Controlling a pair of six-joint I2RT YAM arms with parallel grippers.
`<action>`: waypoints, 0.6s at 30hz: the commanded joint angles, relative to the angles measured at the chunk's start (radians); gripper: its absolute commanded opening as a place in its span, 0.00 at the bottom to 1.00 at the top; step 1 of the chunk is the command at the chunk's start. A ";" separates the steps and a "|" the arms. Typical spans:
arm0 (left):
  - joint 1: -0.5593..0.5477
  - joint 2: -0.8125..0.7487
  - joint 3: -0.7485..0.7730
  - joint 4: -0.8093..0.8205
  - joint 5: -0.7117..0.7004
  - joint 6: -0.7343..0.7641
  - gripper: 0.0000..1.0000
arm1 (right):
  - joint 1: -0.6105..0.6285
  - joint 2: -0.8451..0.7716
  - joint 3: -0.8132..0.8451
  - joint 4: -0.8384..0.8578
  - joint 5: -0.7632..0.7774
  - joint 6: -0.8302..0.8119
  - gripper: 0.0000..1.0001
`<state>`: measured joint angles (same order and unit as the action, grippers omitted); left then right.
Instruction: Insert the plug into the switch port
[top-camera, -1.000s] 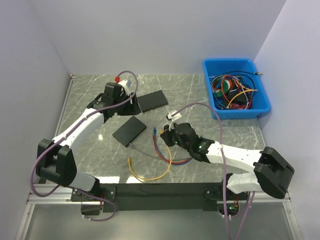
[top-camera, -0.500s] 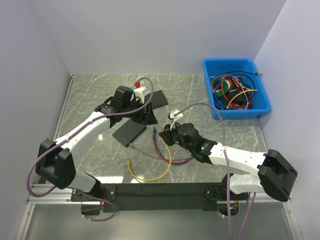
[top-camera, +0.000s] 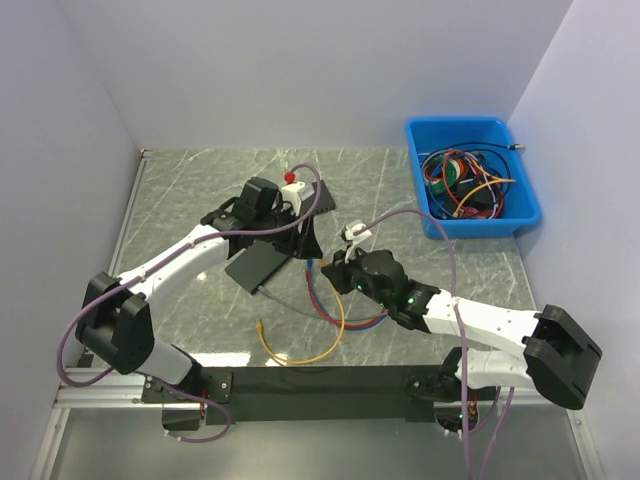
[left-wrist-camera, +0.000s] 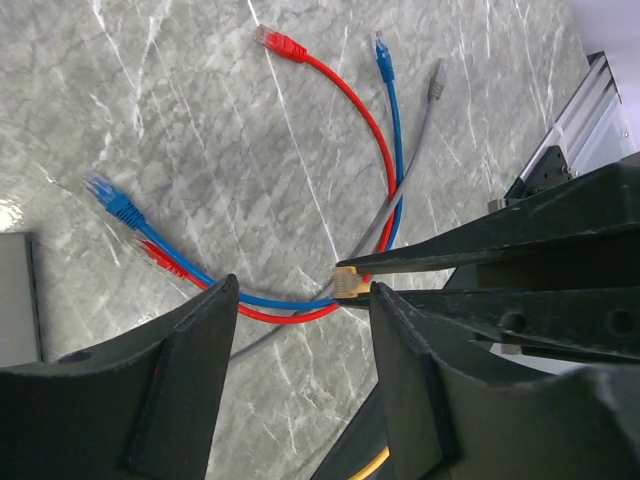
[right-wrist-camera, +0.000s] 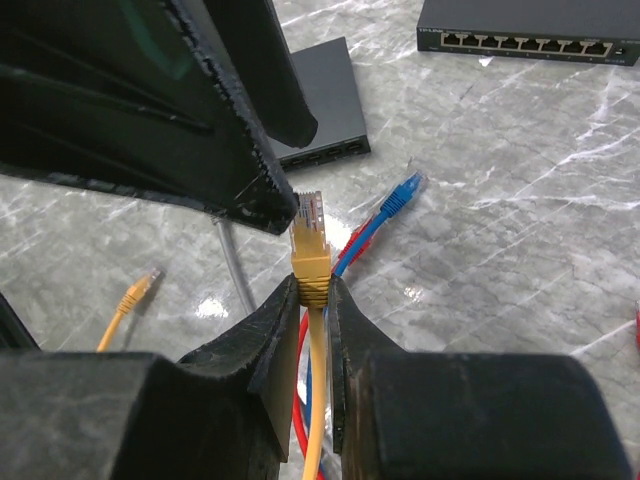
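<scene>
My right tool (right-wrist-camera: 310, 288) is clenched on the yellow plug (right-wrist-camera: 310, 243), pinching it by the boot so the clear tip sticks out past my fingertips, its yellow cable trailing back between them. The plug's long axis runs straight along my fingers, held off the counter (right-wrist-camera: 500, 210).

The nearer switch (right-wrist-camera: 325, 100) lies flat dead ahead of that tip, with its port row on the edge facing me. The farther switch (right-wrist-camera: 530, 30) sits off to the right and well beyond, ports also turned my way. I cannot tell which one is meant; I judge the nearer one the natural target, since the plug already points at it.

My left tool (left-wrist-camera: 302, 292) is released, its jaws apart with nothing between them. It hangs right at the plug, the tip showing just beside one of its fingers. From the right wrist view its black bulk crowds the plug tip, partly across the line to the ports. The right arm carries the plug, so the push is its job, and I'd want the left out of the way.
</scene>
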<state>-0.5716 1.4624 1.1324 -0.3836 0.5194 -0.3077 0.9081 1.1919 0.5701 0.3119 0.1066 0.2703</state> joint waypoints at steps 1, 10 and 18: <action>-0.007 0.003 0.007 0.011 0.025 0.024 0.60 | -0.002 -0.060 -0.025 0.081 -0.008 0.003 0.00; -0.014 -0.001 0.000 0.031 0.063 0.012 0.54 | -0.002 -0.107 -0.062 0.124 -0.059 0.004 0.00; -0.020 0.007 -0.002 0.043 0.096 -0.001 0.48 | -0.002 -0.129 -0.079 0.141 -0.070 0.009 0.00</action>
<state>-0.5869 1.4689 1.1324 -0.3763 0.5880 -0.3115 0.9073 1.0977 0.4950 0.3626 0.0555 0.2714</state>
